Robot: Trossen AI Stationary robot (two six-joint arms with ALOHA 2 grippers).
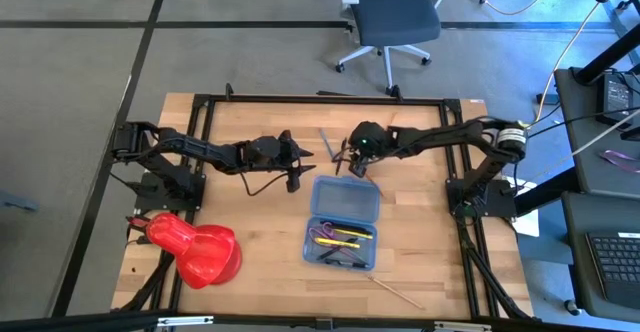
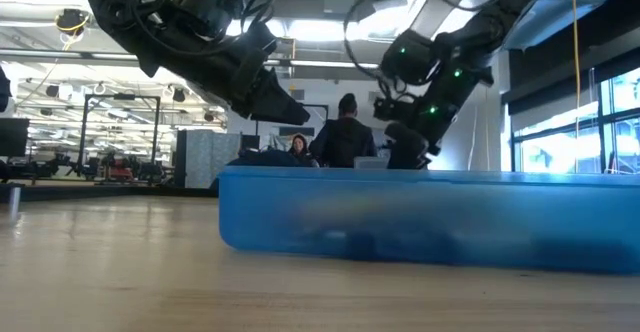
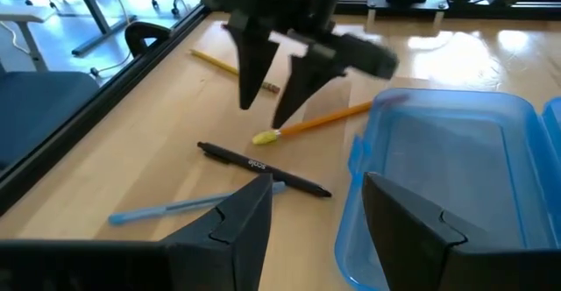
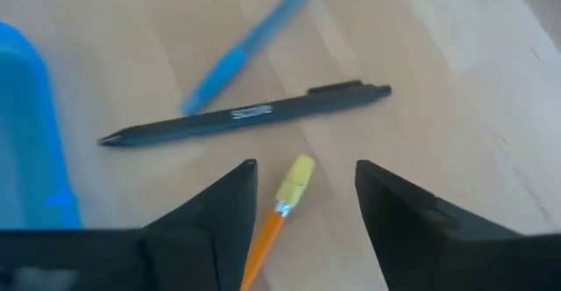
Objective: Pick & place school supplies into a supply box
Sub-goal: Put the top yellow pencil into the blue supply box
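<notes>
Partly hidden orange pencil (image 4: 279,214)

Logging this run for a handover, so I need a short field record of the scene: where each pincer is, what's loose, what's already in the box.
right pincer: open, straddling the orange pencil's eraser end
orange pencil: on the table beside the supply box
black pen: loose on the table
blue pen: loose, next to the black pen
left pincer: open, empty, hovering near the box
supply box: open, several supplies inside
</notes>
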